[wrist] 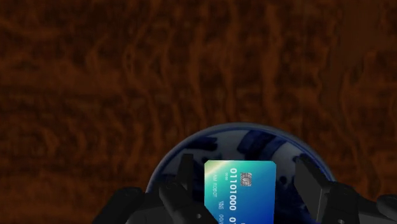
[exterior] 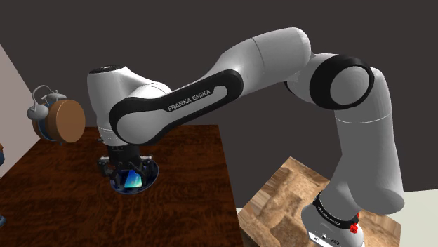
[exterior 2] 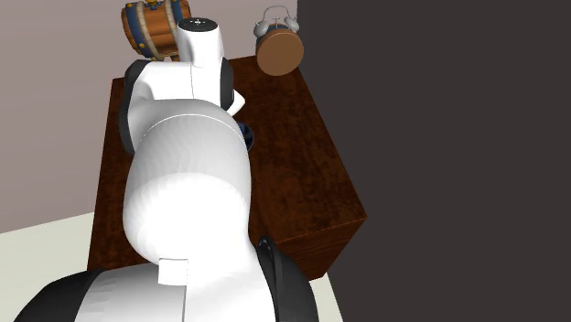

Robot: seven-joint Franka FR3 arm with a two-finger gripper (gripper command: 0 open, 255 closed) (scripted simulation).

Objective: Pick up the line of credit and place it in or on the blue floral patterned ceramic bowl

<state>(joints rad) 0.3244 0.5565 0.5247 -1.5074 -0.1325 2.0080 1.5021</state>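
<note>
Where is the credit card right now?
In the wrist view the blue-green card shows between the open gripper's fingers, untouched, over the blue patterned bowl; the shoulder view's lower left shows that bowl on the dark wooden table.

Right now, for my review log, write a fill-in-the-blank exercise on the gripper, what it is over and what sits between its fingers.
The gripper is ____, its fingers standing apart.
Between them, touching neither, is a blue-green ____.
The blue patterned bowl beneath stands on a dark brown ____.
Missing words: open; card; table.
</note>
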